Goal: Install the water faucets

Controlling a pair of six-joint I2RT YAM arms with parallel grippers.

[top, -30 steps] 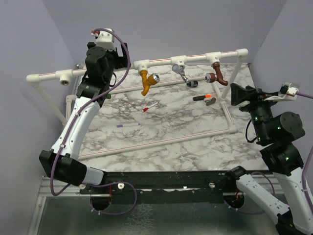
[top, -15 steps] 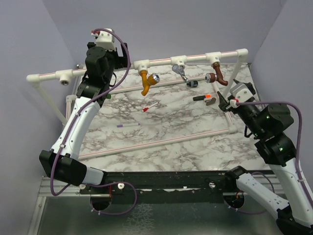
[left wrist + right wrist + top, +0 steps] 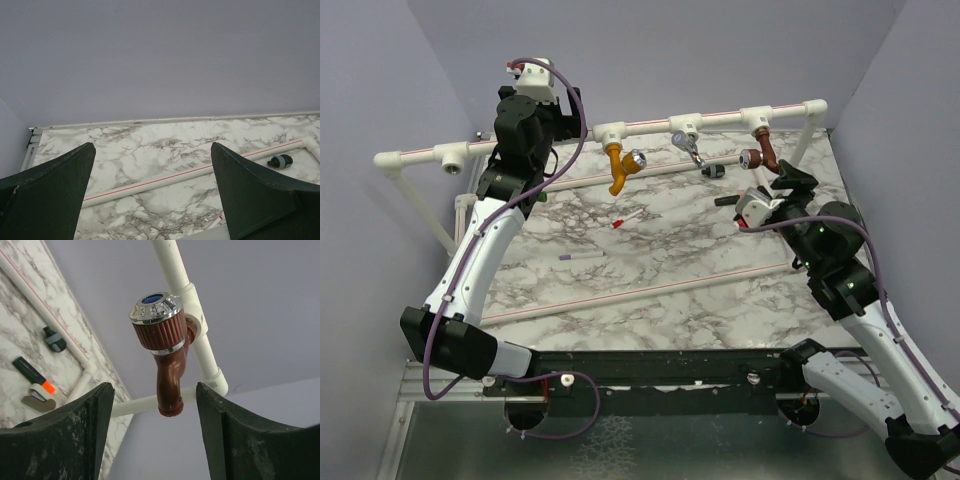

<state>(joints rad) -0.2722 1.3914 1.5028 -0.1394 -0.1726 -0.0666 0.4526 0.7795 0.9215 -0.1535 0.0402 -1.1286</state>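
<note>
Three water faucets hang from tee sockets on the white pipe rail: mustard-orange, silver-grey and dark brown. My right gripper is just in front of the brown one. In the right wrist view the brown faucet with its chrome knob hangs ahead of the open right gripper, its spout lined up between the fingertips, nothing touching. My left gripper is open and empty, high by the rail's left part, facing the back wall.
An empty tee socket sits at the rail's left end. On the marble lie a black-and-orange marker, a small black-grey piece, a red-tipped white pen and a purple pen. A low pipe frame borders the table.
My right arm has swung in from the right edge toward the rail, bringing its gripper up to the brown faucet. The left arm has not moved.
</note>
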